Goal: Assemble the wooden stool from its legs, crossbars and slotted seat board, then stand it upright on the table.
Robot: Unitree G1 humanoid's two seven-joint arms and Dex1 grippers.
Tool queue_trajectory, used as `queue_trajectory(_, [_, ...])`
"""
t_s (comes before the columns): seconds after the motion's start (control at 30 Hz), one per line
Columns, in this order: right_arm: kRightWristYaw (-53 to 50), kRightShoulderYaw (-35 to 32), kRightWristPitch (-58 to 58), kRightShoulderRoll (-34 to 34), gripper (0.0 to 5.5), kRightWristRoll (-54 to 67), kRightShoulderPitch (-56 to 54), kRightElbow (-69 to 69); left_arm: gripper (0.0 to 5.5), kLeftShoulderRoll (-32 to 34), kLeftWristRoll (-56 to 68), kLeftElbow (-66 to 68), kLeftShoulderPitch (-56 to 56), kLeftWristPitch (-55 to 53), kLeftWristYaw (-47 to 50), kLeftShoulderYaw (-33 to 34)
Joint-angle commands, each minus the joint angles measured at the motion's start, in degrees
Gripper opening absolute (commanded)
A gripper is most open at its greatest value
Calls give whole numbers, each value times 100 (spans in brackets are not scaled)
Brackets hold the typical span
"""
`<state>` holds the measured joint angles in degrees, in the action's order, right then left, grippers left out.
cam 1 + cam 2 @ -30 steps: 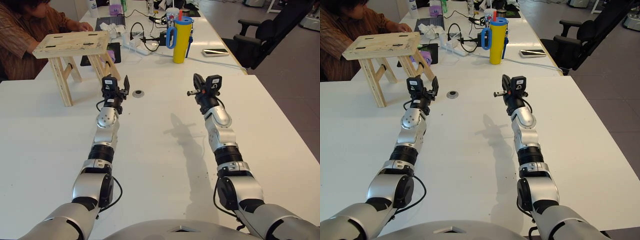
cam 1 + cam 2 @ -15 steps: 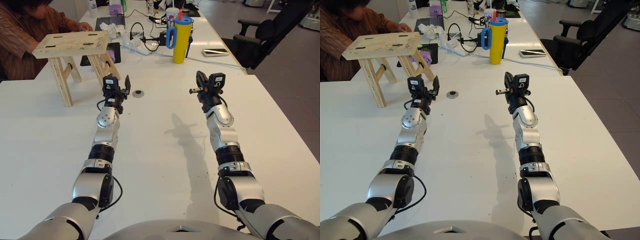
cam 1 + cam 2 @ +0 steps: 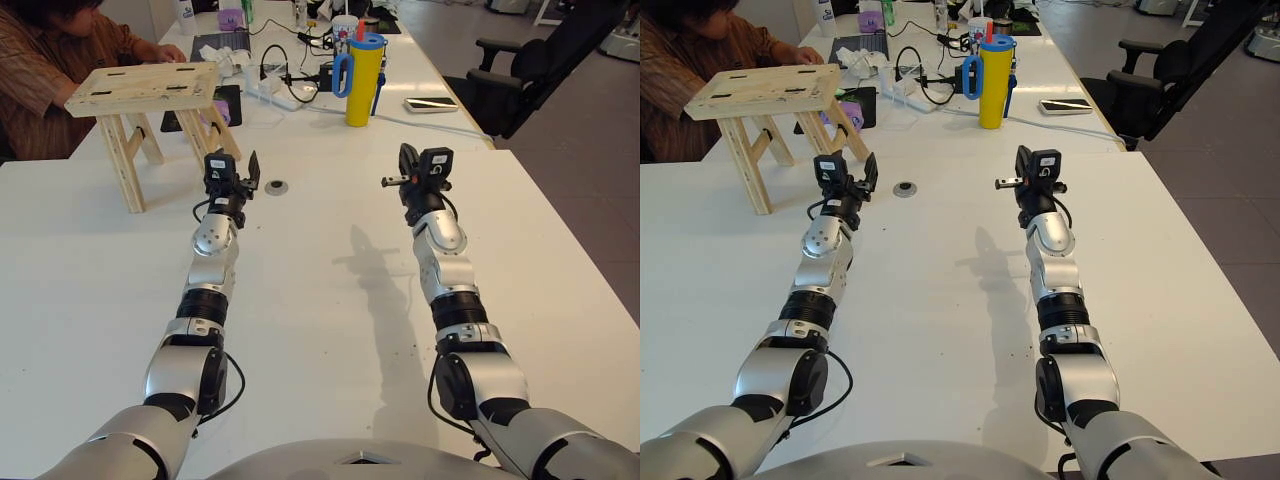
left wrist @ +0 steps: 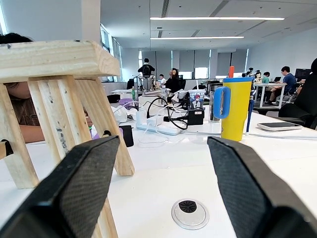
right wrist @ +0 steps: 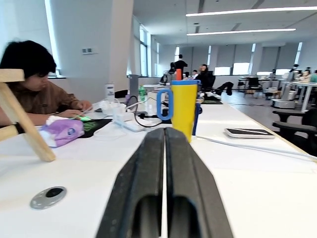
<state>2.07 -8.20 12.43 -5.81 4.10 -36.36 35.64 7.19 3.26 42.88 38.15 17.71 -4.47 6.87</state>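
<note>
Wooden stool (image 3: 145, 88) standing assembled and upright at the far left corner of the bench (image 3: 320, 300). Left gripper (image 3: 236, 166) just beside its nearest legs, fingers (image 4: 74, 193) spread apart, touching nothing. Right gripper (image 3: 405, 160) well apart toward the far right edge, fingers pressed together, empty.

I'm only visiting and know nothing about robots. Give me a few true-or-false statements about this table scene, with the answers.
1. The wooden stool stands upright on its legs. True.
2. The left gripper is clamped on a stool leg. False: it is open and holds nothing.
3. The right gripper is shut and empty. True.
4. The yellow tumbler lies on its side. False: it stands upright.
</note>
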Motion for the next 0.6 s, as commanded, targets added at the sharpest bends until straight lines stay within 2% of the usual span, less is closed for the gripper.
queue_trajectory(0.03, [-632,-113,92,-93,0,-250,-116,388,329,121,18,163,135,-39,11,75])
queue_trajectory(0.23, [-744,-166,82,-267,0,-264,-124,807,329,262,-78,534,168,-47,282,169])
queue_trajectory(0.5, [103,-348,-175,-185,0,364,-171,958,329,279,-87,935,238,109,495,245])
queue_trajectory(0.6, [-56,-280,104,-247,0,204,-219,1113,329,326,-327,1243,281,435,743,160])
